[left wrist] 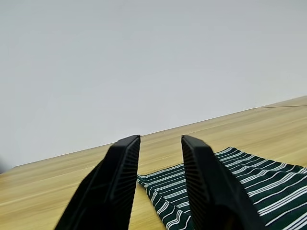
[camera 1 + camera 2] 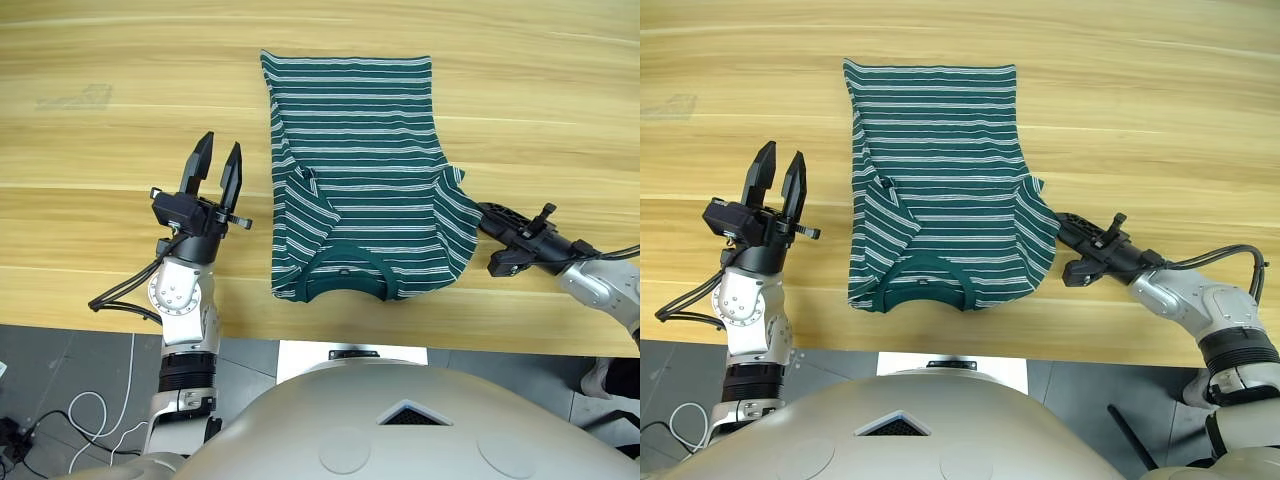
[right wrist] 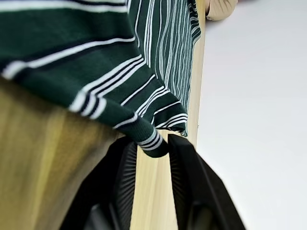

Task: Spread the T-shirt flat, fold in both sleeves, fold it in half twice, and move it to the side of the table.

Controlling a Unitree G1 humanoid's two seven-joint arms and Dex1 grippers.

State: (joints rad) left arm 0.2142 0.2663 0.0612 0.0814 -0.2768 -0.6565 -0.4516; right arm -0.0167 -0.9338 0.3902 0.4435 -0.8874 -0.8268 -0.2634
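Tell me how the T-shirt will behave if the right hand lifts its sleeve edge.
Likely floppy: the T-shirt lies rumpled with folded sleeves, so it should drape and unfold. Probably light; its thin cuff droops at the right hand.

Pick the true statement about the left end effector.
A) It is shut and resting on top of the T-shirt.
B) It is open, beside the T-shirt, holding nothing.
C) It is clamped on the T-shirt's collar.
B: the left end effector has its fingers apart with nothing between them, over bare table to the side of the T-shirt.
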